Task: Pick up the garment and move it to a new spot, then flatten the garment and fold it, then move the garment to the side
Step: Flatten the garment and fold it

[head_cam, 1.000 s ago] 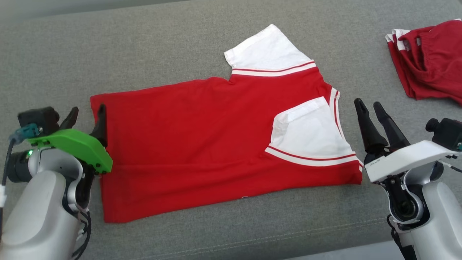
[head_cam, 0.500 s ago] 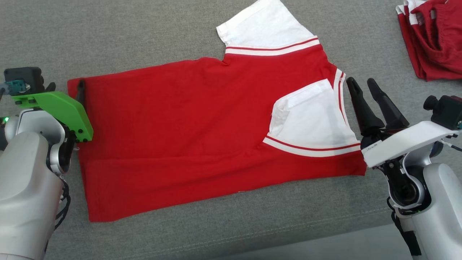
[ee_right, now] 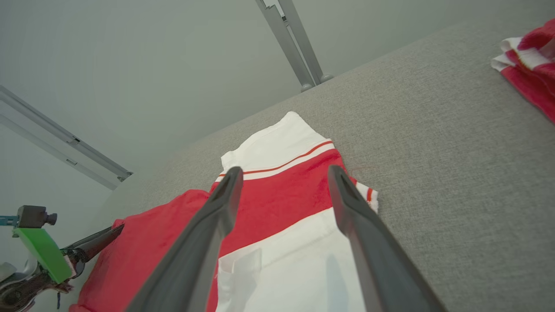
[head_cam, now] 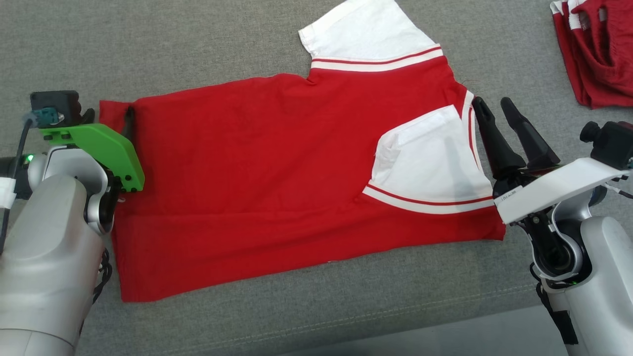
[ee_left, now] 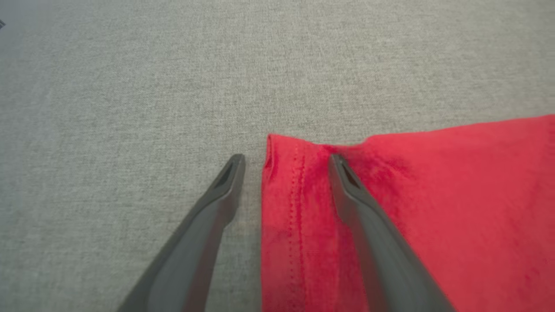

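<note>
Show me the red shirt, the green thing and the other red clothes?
red shirt (head_cam: 257, 163): head view, red middle.
green thing (head_cam: 104, 146): head view, flat top.
other red clothes (head_cam: 608, 64): head view, crumpled red part.

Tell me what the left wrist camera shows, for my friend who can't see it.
The left gripper is open at the corner of a red garment, its jaws straddling the stitched hem. The garment lies on a grey fabric surface.
</note>
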{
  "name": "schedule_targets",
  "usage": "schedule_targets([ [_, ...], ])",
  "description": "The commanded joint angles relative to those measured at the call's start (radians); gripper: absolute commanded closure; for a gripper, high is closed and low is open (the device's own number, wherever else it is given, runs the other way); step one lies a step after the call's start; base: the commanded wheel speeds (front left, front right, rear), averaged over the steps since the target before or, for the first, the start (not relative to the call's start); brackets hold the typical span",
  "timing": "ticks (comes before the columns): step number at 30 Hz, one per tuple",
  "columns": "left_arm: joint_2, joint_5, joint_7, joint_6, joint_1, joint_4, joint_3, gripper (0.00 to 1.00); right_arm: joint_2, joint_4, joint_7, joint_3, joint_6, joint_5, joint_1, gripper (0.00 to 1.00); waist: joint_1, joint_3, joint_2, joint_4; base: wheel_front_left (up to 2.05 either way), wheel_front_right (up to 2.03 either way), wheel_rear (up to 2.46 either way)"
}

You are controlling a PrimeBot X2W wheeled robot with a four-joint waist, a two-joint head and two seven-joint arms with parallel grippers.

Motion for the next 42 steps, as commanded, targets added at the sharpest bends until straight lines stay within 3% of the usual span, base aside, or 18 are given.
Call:
schedule_targets([
  [1,-0.007,0.01,-0.006,-0.008,-0.017,0.018,-0.008,0.0,-0.004,-0.004,0.004,0.001,0.0,0.006,-0.012,0.0,-0.0001,0.0,0.0,0.0,0.0,0.0,0.0],
  [4,-0.014,0.014,-0.018,-0.015,-0.034,0.044,-0.017,0.0,-0.002,-0.005,0.008,0.004,0.0,0.003,-0.021,0.0,-0.0001,0.003,0.0,-0.003,0.0,0.0,0.0],
  [7,-0.02,0.011,-0.027,-0.021,-0.05,0.063,-0.02,0.12,-0.003,-0.005,0.01,0.007,0.0,0.001,-0.024,0.0,-0.0001,0.007,0.0,-0.006,0.0,0.0,0.0],
  [8,-0.021,0.01,-0.03,-0.024,-0.055,0.07,-0.021,0.22,-0.004,-0.005,0.011,0.007,0.0,0.001,-0.026,0.0,-0.0001,0.008,0.0,-0.006,0.0,0.0,0.0],
  [9,-0.022,0.008,-0.032,-0.026,-0.06,0.076,-0.021,0.43,-0.005,-0.005,0.011,0.007,0.0,0.0,-0.029,0.0,-0.0001,0.009,0.0,-0.006,0.0,0.0,0.0],
  [13,-0.026,0.002,-0.04,-0.036,-0.075,0.094,-0.023,0.82,-0.009,-0.005,0.012,0.002,0.0,-0.004,-0.037,0.0,-0.0001,0.011,0.0,-0.003,0.0,0.0,0.0],
  [14,-0.026,0.001,-0.043,-0.038,-0.078,0.1,-0.024,0.96,-0.01,-0.005,0.013,0.0,0.0,-0.004,-0.039,0.0,-0.0001,0.011,0.0,-0.002,0.0,0.0,0.0],
  [21,-0.044,-0.002,-0.073,-0.06,-0.098,0.097,-0.032,1.0,-0.033,-0.01,0.036,-0.005,0.0,-0.027,-0.071,0.0,-0.0001,0.01,0.0,0.02,0.0,0.0,0.0],
  [26,-0.063,-0.004,-0.137,-0.072,-0.089,0.046,-0.039,1.0,-0.051,0.06,0.129,-0.035,0.0,-0.115,-0.212,0.0,-0.0001,0.019,0.0,0.059,0.0,0.0,0.0],
  [33,-0.113,0.016,-0.215,-0.05,-0.065,-0.072,-0.063,1.0,-0.075,0.284,0.316,-0.049,0.0,-0.235,-0.484,0.0,-0.0001,0.059,0.0,0.154,0.0,0.0,0.0],
  [42,-0.174,0.023,-0.246,-0.044,-0.077,-0.143,-0.096,1.0,-0.08,0.577,0.374,-0.074,0.0,-0.366,-0.71,0.0,-0.0001,0.125,0.0,0.266,0.0,0.0,0.0],
])
